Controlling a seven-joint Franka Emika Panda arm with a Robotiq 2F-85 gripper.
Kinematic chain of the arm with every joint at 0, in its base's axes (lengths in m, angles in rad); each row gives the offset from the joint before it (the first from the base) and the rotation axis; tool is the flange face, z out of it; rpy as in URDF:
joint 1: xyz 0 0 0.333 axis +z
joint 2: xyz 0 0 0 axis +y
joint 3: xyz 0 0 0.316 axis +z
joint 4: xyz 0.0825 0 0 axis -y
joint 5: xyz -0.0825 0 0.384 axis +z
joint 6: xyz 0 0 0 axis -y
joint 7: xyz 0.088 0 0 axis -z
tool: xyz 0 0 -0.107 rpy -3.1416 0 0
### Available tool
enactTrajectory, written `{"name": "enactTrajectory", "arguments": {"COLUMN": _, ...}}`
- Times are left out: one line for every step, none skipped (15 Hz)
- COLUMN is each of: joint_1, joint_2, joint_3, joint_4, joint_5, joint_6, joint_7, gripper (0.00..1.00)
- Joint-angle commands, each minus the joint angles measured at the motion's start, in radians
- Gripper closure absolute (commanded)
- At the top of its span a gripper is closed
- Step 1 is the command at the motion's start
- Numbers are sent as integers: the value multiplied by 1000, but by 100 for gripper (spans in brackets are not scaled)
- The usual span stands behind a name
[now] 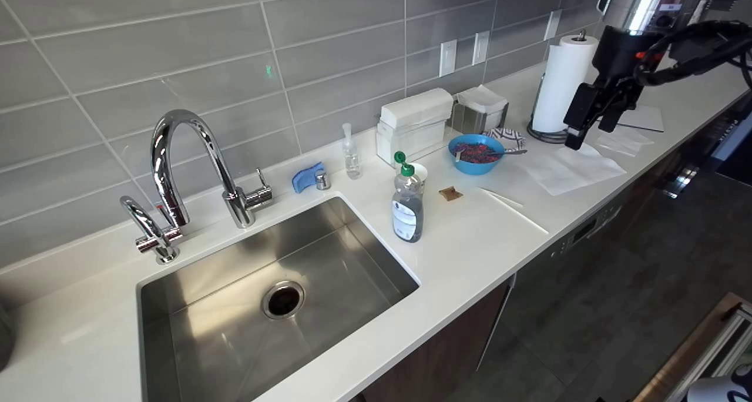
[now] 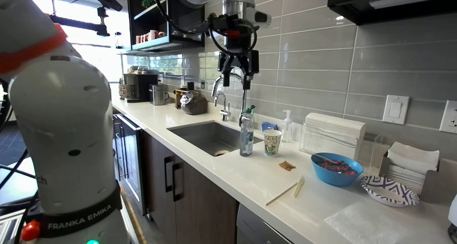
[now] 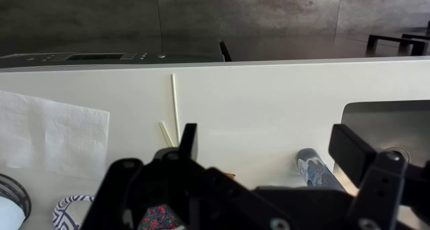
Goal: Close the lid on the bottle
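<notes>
Bottle (image 2: 246, 140) stands beside cup (image 2: 272, 142), lid (image 1: 400, 157) apparently open.

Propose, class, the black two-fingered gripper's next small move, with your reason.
Probably a sideways shift of the gripper toward the clear plastic bottle, before any descent: its small green plastic lid stands flipped open, and in the wrist view the bottle shows off-centre between the open jaws.
</notes>
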Motion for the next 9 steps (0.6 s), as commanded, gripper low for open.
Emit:
{"name": "enactTrajectory", "arguments": {"joint_1": 1, "joint_2": 0, "joint_3": -1, "joint_4": 2, "joint_5": -1, "joint_6": -3, "joint_7": 1, "gripper": 0}}
{"name": "enactTrajectory", "arguments": {"joint_1": 1, "joint_2": 0, "joint_3": -1, "joint_4": 2, "joint_5": -1, "joint_6": -3, "joint_7": 1, "gripper": 0}}
{"name": "enactTrajectory", "arguments": {"joint_1": 1, "joint_2": 0, "joint_3": -1, "joint_4": 2, "joint_5": -1, "joint_6": -3, "joint_7": 1, "gripper": 0}}
{"name": "enactTrajectory", "arguments": {"joint_1": 21, "joint_2": 24, "joint_3": -7, "joint_4": 17, "joint_5": 1, "joint_6": 11, "joint_7": -52, "gripper": 0}}
{"name": "enactTrajectory", "arguments": {"joint_1": 35, "joint_2": 40, "joint_3": -8, "joint_4": 30, "joint_5": -5, "joint_6": 18, "joint_7": -93, "gripper": 0}}
{"name": "enactTrajectory", "arguments": {"joint_1": 52, "joint_2": 59, "joint_3": -12, "joint_4": 46, "joint_5": -7, "joint_6": 29, "joint_7": -149, "gripper": 0}}
{"name": "enactTrajectory", "arguments": {"joint_1": 66, "joint_2": 75, "joint_3": -16, "joint_4": 58, "joint_5": -4, "joint_6": 35, "joint_7": -194, "gripper": 0}}
{"name": "enactTrajectory", "arguments": {"joint_1": 81, "joint_2": 95, "joint_3": -20, "joint_4": 74, "joint_5": -1, "joint_6": 47, "joint_7": -241, "gripper": 0}}
{"name": "enactTrajectory", "arguments": {"joint_1": 95, "joint_2": 122, "joint_3": -23, "joint_4": 95, "joint_5": 2, "joint_6": 60, "joint_7": -287, "gripper": 0}}
